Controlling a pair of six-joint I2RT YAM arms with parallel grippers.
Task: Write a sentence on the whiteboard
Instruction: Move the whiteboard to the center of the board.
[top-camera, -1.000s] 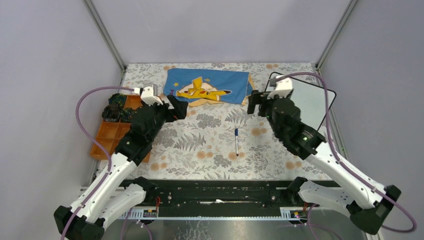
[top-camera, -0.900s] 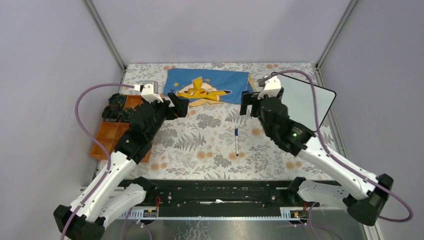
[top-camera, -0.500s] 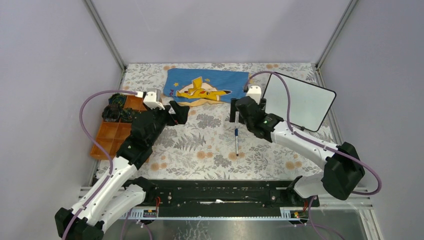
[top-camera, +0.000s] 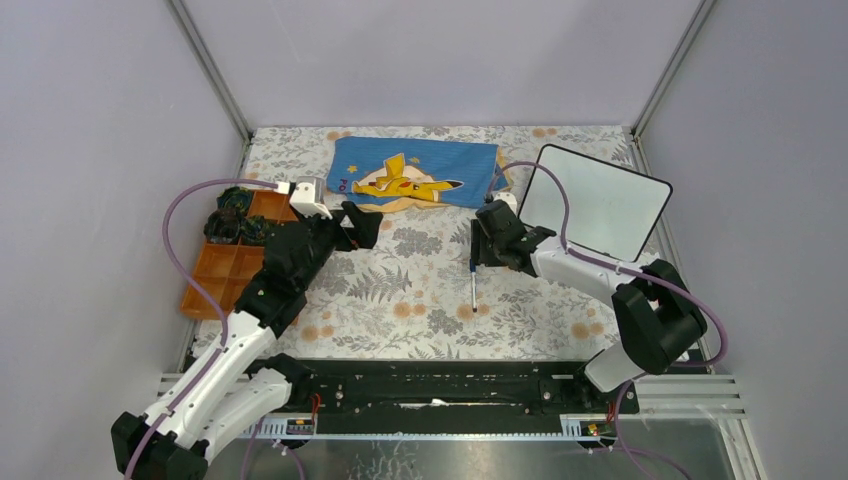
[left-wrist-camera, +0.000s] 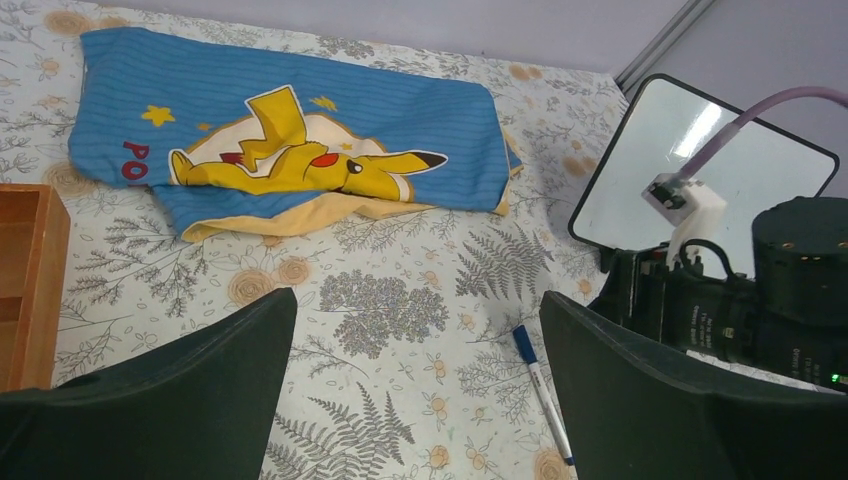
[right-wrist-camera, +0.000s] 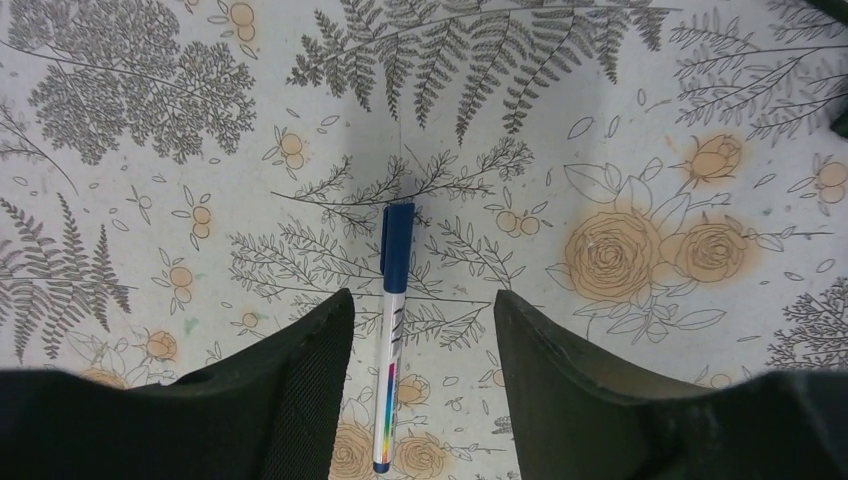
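- Your right gripper (right-wrist-camera: 422, 300) is partly open. It holds nothing.
- A marker (right-wrist-camera: 390, 340) lies flat on the table (top-camera: 400, 300), in the gap between the two fingers (right-wrist-camera: 300, 390). You can see tablecloth on both sides of the marker, so the fingers do not touch it. Its blue cap points away from the arm bases.
- The whiteboard (top-camera: 600, 205) is near this gripper, to its right and a bit farther back, at the far right of the table. It is apart from the fingers.
- Your left gripper (left-wrist-camera: 415, 305) is wide open and has hold of nothing. It hangs over the flowery tablecloth.
- Just past it lies a blue cloth (top-camera: 420, 170) with a yellow cartoon figure.
- The whiteboard is well apart from your left gripper, across the table.
- An orange tray (top-camera: 225, 270) sits by the left arm.
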